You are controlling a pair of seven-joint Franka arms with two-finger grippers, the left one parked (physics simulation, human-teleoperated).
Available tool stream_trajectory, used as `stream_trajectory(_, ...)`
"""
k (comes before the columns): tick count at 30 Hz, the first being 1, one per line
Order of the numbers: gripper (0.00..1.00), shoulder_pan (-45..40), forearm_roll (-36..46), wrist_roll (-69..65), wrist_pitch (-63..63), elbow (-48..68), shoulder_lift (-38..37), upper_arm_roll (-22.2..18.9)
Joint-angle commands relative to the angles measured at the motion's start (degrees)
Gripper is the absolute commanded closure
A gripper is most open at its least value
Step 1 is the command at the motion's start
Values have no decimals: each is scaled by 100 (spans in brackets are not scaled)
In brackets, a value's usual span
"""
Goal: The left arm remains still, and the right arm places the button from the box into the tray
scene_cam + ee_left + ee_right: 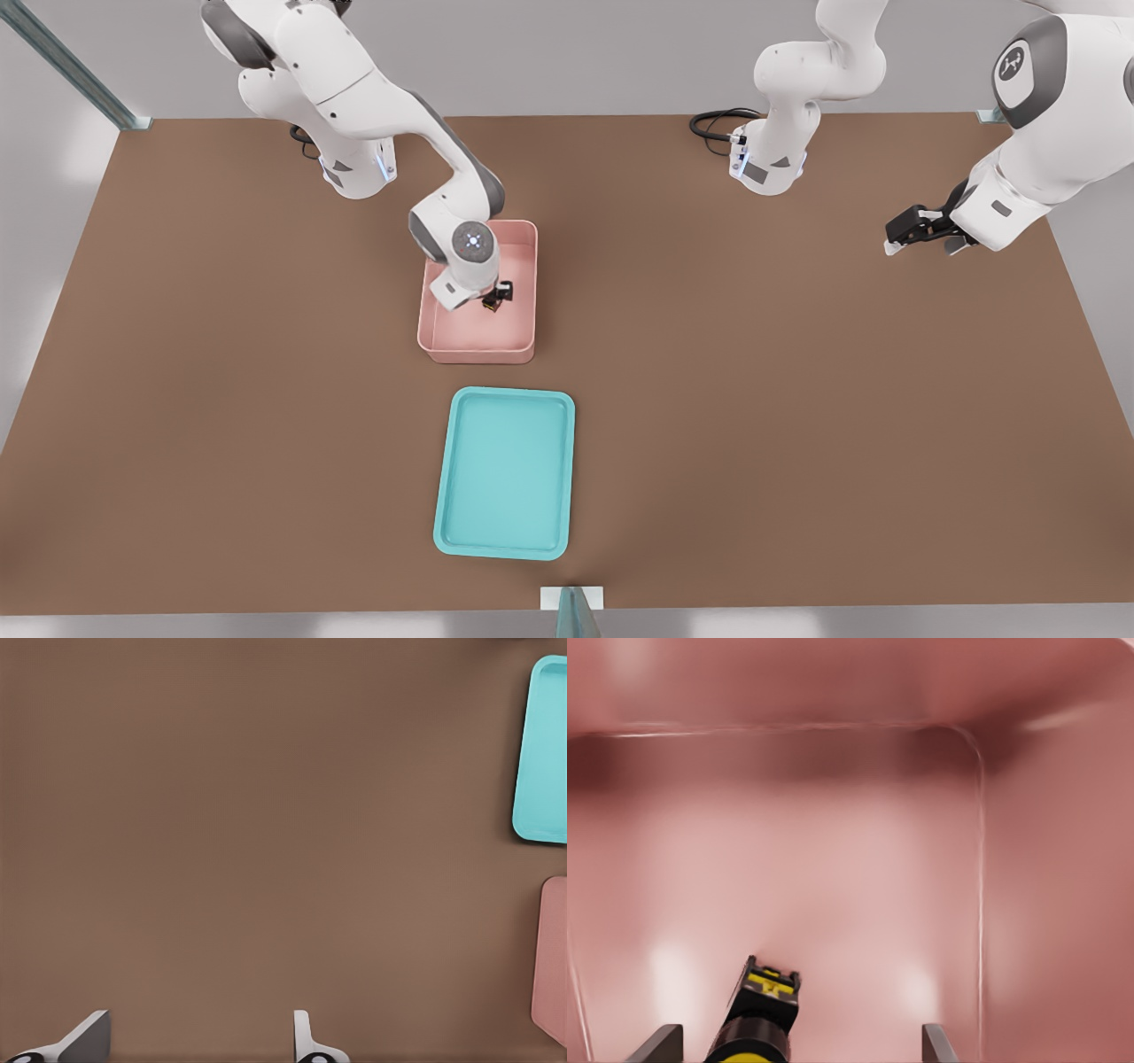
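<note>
Your black two-finger gripper [498,296], at the end of the white right arm [372,106] with the lit-dot cap, is lowered inside the pink rectangular plastic box [524,232]. In the right wrist view its two fingertips [656,1045] stand wide apart at the lower edge of the picture, so the gripper is open and holds nothing. Between them, nearer to one fingertip than to the other, lies the tiny push button [760,1014] with a yellow cap on a black body. It rests on the pink floor, tipped on its side, with the cap toward the camera. I cannot tell if a finger already touches it.

The gripper is placed so low because the upright walls of the box leave only a way from above, and the button is too small to catch from higher. The wide opening gives room on both sides of the body before closing. I judge the step is the approach to grasp, and the task is in its early part.

The shallow turquoise rectangular tray [450,496] lies on the brown table [797,399] outside the box, apart from it, on the side of the box wall away from the arm's base. You will need to lift above the pink rim before you go there.
</note>
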Motion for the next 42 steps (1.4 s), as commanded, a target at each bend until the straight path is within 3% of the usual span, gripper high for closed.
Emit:
stream_trajectory(1,0,3,-199,2668,868,-73,67,4)
stream_trajectory(5,0,-32,-199,3371,1184,-73,269,-5)
stream_trajectory(31,0,-41,-410,3292,1439,-512,102,206)
stream_trajectory(32,2,-49,-445,3283,1439,-503,111,206)
stream_trajectory(33,12,-76,-445,3257,1430,-503,111,206)
stream_trajectory(36,31,-93,-445,3187,1439,-503,111,206)
stream_trajectory(40,33,-93,-445,3072,1597,-521,225,206)
stream_trajectory(42,40,-93,-445,3046,1597,-547,225,206)
